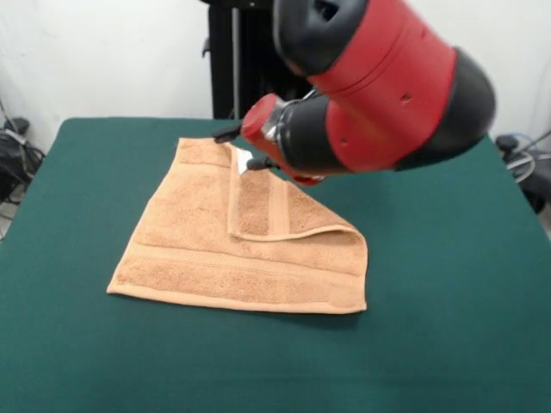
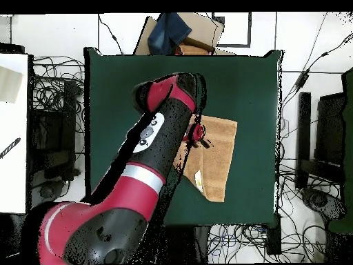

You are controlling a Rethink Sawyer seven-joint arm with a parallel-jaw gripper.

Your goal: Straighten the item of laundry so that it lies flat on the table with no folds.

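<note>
Green cloth covered the table (image 1: 448, 327) on which you worked. Nearest the camera lay the towel's (image 1: 250, 275) flat lower edge, its border band smooth. Beyond that edge, one corner was folded over onto the towel's middle, showing a white tag (image 1: 242, 163) at the fold's far end. Just beyond the tag your gripper (image 1: 245, 146) hovered, dark fingertips (image 1: 225, 133) parted and holding nothing, probably positioned there to take the folded corner and draw it outward.
</note>
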